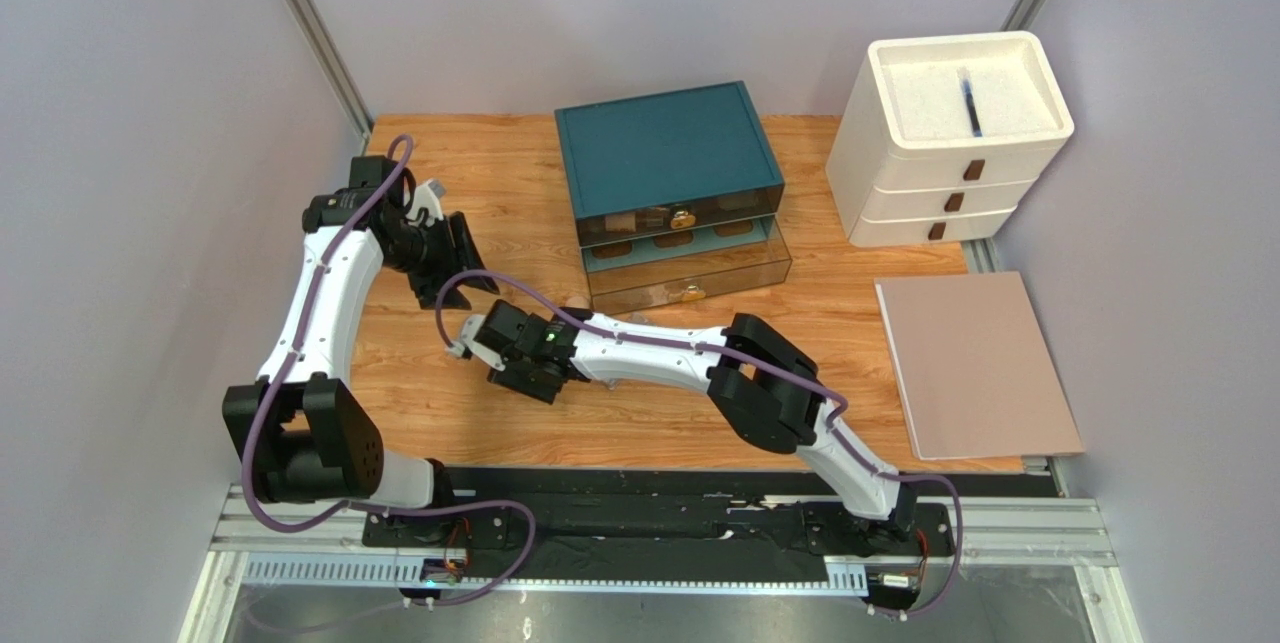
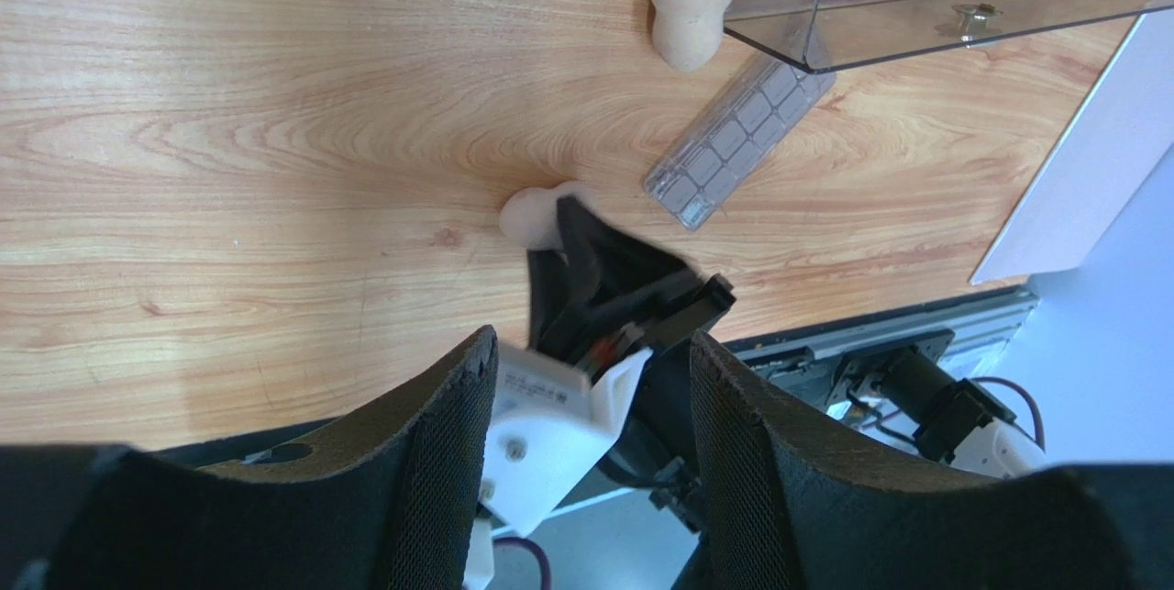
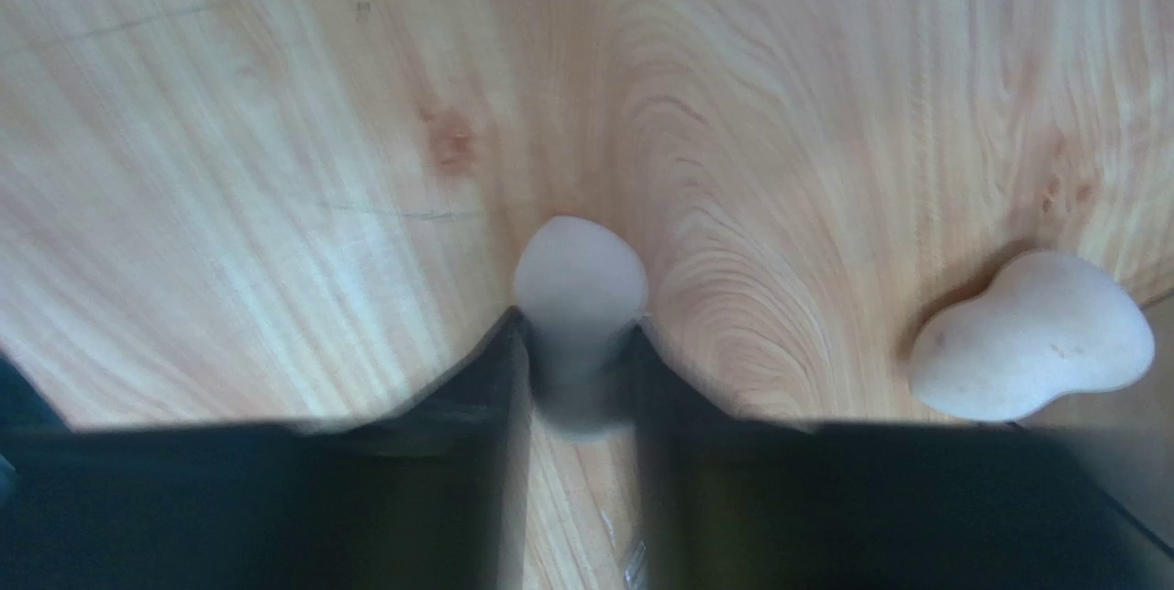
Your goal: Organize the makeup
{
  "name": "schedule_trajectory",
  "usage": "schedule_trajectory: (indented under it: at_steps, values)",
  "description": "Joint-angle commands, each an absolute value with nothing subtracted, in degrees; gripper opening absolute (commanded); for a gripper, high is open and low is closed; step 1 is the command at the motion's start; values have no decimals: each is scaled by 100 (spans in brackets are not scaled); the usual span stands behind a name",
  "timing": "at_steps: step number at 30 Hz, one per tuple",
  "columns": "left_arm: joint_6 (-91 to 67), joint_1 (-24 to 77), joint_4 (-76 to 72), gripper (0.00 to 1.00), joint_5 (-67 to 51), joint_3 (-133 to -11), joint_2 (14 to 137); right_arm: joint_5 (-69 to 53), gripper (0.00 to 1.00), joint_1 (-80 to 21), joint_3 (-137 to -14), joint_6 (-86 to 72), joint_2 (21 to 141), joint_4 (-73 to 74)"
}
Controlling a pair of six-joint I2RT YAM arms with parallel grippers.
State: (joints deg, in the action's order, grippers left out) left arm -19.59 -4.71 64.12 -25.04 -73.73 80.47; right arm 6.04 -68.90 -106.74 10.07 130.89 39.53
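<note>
Two sponges are sitting on the wooden table (image 1: 436, 406). We are clamping our right gripper (image 3: 579, 336) on the pale sponge (image 3: 579, 267), down at the wood, while the tan sponge (image 3: 1034, 336) is lying loose just beside it. The gridded palette (image 2: 737, 143) is resting flat by the clear drawer's (image 2: 896, 12) corner. Our left gripper (image 2: 593, 342) is hovering, fingers spread apart, holding nothing.

Beige sponge (image 2: 693, 5) lies just beside the clear drawer (image 2: 910, 33) corner, gridded palette (image 2: 737, 143) flat at that corner, second sponge (image 3: 579, 290) farther out, pinched
</note>
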Motion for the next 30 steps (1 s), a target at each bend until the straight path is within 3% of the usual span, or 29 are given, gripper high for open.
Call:
schedule_trajectory:
  at_steps: [1,9,19,30]
  values:
    - [-1793,-536,6469,59,-2637,-7506,7893,676,0,-6864,-10662,914,13219,4034]
    - [-1819,-536,6390,59,-2637,-7365,7892,852,0,-6794,-10038,747,12613,3964]
    - [-1969,-536,5705,58,-3190,-6593,7919,1766,0,-6197,-9457,694,10786,3428]
    - [-2162,-518,5001,59,-3358,-6029,8182,2259,0,-5046,-9290,721,10836,3384]
